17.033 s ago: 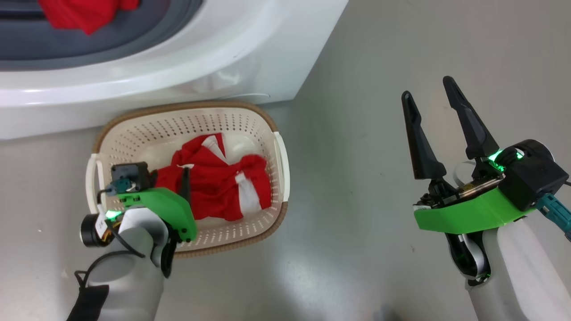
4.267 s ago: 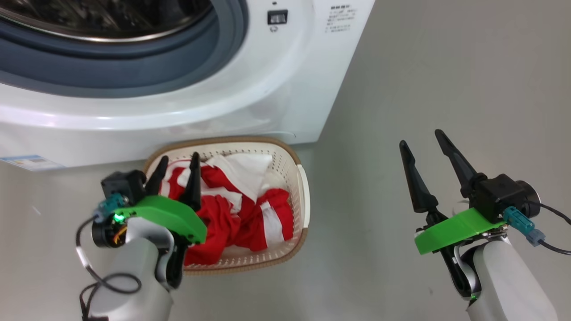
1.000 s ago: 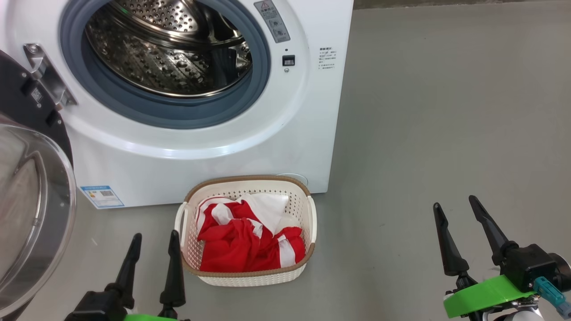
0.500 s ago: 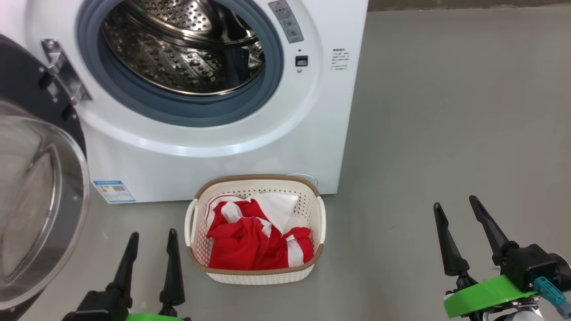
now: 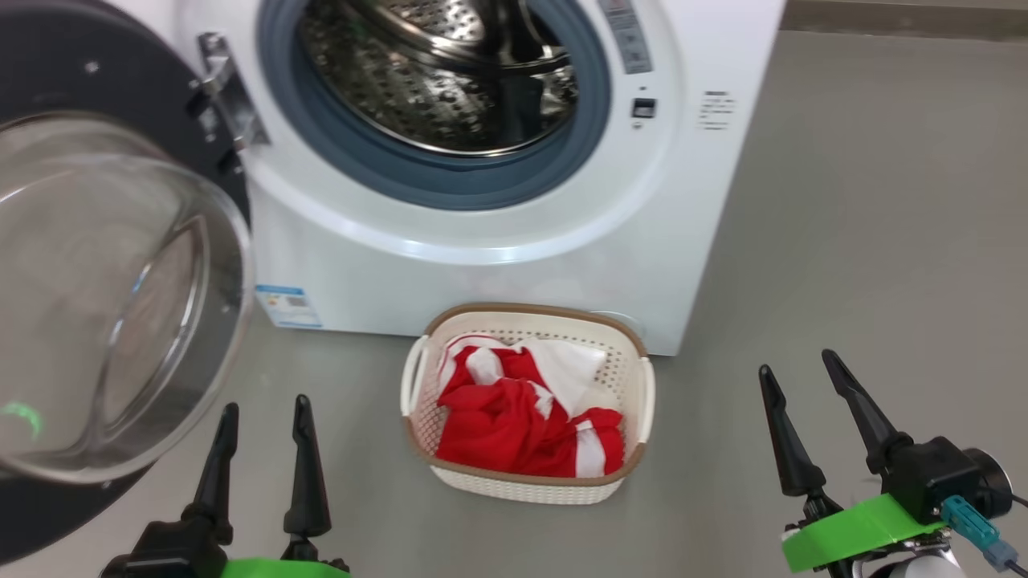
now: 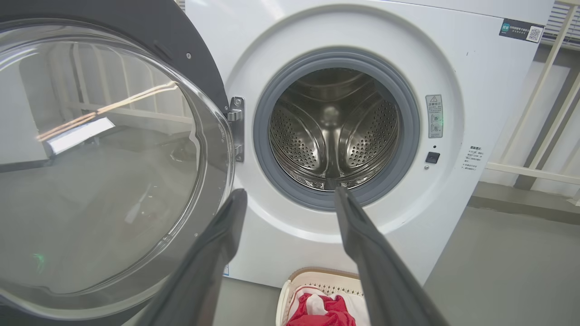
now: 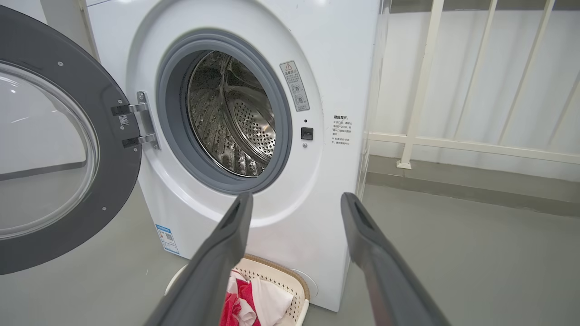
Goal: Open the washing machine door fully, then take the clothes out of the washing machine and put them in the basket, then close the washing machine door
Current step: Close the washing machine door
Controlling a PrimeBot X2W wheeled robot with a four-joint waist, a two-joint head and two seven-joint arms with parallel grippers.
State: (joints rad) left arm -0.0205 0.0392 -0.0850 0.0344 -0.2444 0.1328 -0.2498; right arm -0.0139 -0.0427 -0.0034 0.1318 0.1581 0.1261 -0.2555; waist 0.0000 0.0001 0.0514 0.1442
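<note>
Left gripper [image 5: 266, 401] and right gripper [image 5: 795, 361] spread, empty; washing machine door [image 5: 120, 281] cropped at left; basket [image 5: 522, 486] walls half hide clothes [image 5: 514, 417].

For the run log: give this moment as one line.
washing machine door: open wide | drum: no clothes seen | clothes: in basket | left hand: open, free | right hand: open, free | next: close door

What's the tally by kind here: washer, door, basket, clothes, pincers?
washing machine: 1
washing machine door: 1
basket: 1
clothes: 1 red-and-white heap; single garments cannot be told apart
pincers: 2, the left pincer and the right pincer, both open
Total: 6
</note>
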